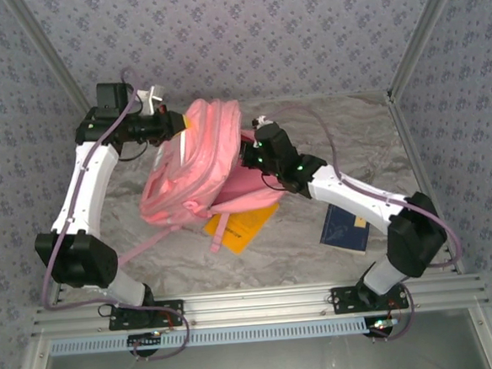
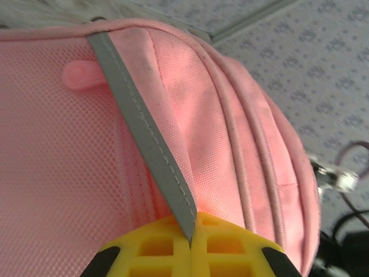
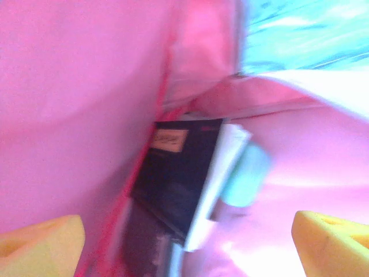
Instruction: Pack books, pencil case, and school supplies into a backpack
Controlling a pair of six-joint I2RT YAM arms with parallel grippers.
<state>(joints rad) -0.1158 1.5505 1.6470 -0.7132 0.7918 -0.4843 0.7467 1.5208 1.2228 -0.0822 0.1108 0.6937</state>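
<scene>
Pink backpack (image 1: 196, 167) is held by the left gripper (image 2: 191, 231), clamped shut on its grey strip (image 2: 144, 138). Inside the backpack, the right gripper (image 3: 185, 242) gapes wide and empty over a navy book (image 3: 176, 173). Withdraw straight out, avoiding the lining (image 3: 75, 86); a yellow-orange book (image 1: 245, 227) lies against the backpack.

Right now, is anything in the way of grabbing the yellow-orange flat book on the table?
Yes: the large pink fabric backpack lies over the far edge of the flat yellow-orange book, and a pink strap crosses its left corner.
</scene>
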